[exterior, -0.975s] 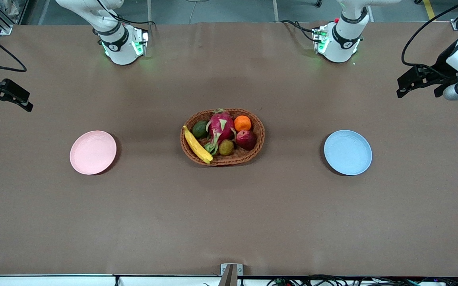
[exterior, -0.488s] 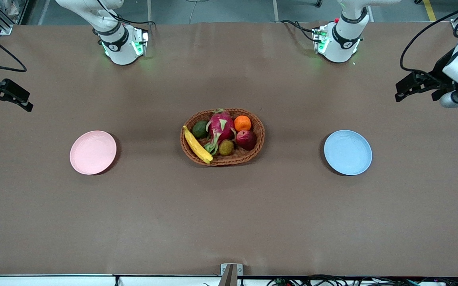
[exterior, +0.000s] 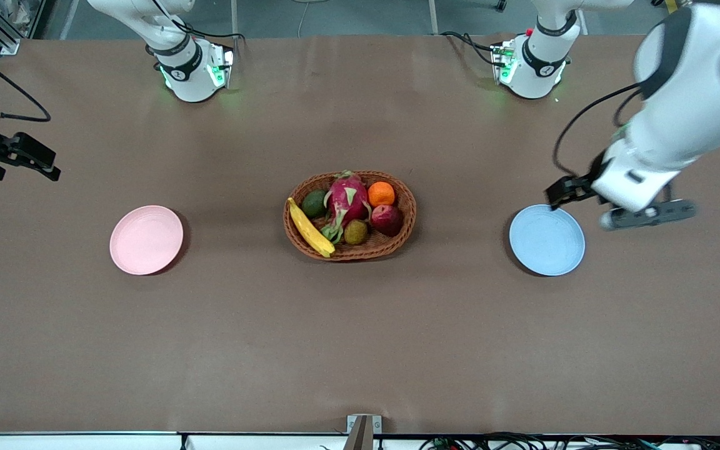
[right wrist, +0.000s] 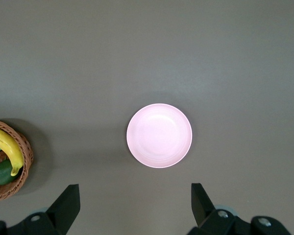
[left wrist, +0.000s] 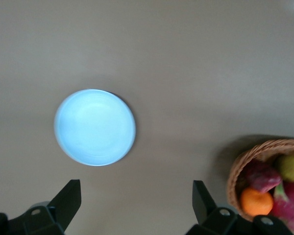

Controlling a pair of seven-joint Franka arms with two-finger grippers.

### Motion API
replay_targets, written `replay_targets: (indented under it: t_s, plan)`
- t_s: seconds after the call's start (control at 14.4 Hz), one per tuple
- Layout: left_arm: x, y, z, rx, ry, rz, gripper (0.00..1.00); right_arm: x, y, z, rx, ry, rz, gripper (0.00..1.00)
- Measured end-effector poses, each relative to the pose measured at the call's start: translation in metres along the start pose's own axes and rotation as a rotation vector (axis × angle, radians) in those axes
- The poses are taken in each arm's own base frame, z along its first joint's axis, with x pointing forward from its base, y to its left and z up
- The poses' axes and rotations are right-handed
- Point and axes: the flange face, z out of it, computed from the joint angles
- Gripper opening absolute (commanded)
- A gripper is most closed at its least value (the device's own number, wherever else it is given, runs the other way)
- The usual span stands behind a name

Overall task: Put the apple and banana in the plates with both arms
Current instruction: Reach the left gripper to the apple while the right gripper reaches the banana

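Apple (exterior: pixel 387 219) and banana (exterior: pixel 309 229) both lie in the basket (exterior: pixel 405 232), between pink plate (exterior: pixel 146 240) and blue plate (exterior: pixel 547 240). Left gripper (exterior: pixel 561 194), jaws wide, hangs over the blue plate's edge; right gripper (exterior: pixel 34 161), jaws wide, waits over the table's end. Apple: likely firm, smooth, may roll; grip across its middle. Banana: softer, bruises; take mid-length.

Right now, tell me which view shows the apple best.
The front view: the apple lies in plain sight in the basket, beside the orange. The left wrist view catches only a blurred dark red fruit at the picture's edge, likely the apple. The right wrist view misses it.
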Motion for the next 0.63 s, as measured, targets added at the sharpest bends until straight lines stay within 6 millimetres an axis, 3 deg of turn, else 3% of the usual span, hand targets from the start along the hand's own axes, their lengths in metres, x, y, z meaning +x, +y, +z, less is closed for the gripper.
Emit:
replay_targets:
  t_s: [0.21, 0.49, 0.63]
  plan:
    - [-0.014, 0.055, 0.05, 0.005, -0.022, -0.078, 1.0, 0.011, -0.025, 0.024, 0.001, -0.041, -0.044, 1.0]
    - [-0.037, 0.122, 0.107, 0.005, -0.033, -0.17, 1.0, 0.032, -0.061, 0.085, -0.002, -0.131, -0.104, 1.0]
    - [-0.049, 0.148, 0.133, 0.004, -0.037, -0.213, 1.0, 0.04, -0.093, 0.107, 0.0, -0.136, -0.157, 1.0]
